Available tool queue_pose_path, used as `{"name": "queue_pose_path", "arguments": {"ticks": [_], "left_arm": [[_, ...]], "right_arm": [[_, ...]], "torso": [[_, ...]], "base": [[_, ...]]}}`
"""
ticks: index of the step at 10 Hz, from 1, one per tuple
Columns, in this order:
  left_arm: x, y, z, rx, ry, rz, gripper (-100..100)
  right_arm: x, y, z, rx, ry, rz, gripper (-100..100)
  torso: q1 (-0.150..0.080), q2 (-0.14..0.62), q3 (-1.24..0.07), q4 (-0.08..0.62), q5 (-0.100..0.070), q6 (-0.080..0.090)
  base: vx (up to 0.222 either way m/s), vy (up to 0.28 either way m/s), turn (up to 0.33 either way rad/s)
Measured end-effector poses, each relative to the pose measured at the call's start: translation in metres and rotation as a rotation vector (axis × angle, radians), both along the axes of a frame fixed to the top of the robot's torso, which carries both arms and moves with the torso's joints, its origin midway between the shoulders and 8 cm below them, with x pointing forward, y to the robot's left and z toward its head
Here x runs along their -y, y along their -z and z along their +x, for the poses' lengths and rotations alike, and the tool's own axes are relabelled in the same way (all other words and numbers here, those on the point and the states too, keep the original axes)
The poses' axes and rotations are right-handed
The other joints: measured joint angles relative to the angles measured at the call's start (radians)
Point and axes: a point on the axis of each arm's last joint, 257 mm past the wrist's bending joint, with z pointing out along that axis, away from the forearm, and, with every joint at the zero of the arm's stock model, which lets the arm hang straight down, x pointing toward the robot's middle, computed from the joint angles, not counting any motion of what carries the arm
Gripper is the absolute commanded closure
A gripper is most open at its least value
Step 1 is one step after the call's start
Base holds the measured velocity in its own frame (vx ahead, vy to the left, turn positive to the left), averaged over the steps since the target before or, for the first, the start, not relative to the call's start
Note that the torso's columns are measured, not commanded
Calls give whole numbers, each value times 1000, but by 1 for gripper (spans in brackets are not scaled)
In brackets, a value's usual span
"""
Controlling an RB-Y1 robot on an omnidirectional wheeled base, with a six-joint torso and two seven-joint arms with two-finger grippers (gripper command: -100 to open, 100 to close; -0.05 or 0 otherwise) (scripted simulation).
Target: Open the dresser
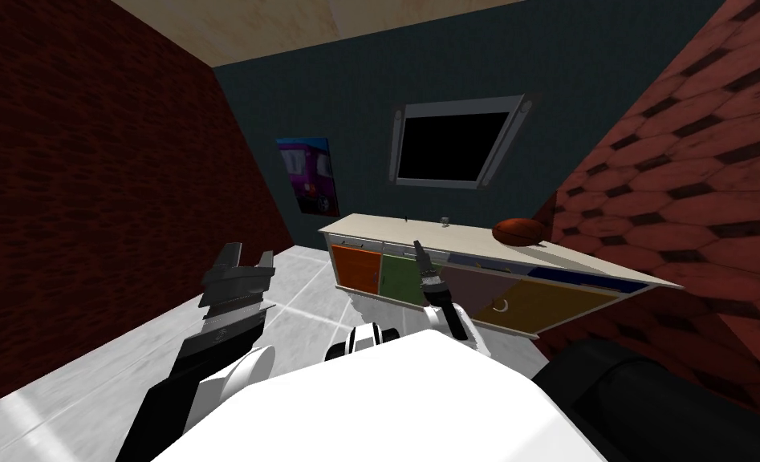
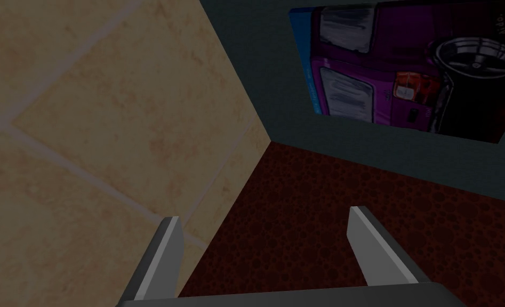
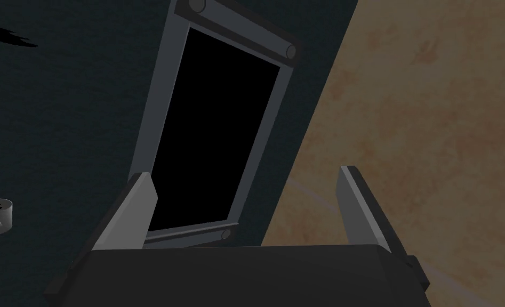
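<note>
- left hand [image 1: 248, 258] spread, empty; right hand [image 1: 419, 250] spread, raised toward dresser [image 1: 466, 241].
- risk: dresser not yet within reach, handles [image 1: 500, 305] small; a hasty reach could miss or glance off.

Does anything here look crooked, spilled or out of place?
Nothing is spilled or broken. One oddity: a reddish-brown ball sits loose on the dresser top, where it might roll. The screen slants with the camera.

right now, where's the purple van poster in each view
Head view: purple van poster on the dark wall, left of the framed black panel, up-left of the dresser.
Left wrist view: poster ahead of the left gripper, on that wall.
Right wrist view: not in it; it faces the panel.
Shared landmark: the dark wall.
</note>
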Motion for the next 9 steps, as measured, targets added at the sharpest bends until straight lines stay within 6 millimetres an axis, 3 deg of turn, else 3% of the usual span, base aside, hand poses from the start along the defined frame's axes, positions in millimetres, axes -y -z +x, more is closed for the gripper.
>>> {"name": "queue_pose_path", "arguments": {"ticks": [9], "left_arm": [[0, 0, 0, 0, 0, 0, 0]], "right_arm": [[33, 38, 20, -77, 201, -307, -100]], "torso": [[3, -1, -1, 0, 1, 0]], "base": [[19, 107, 46]]}}
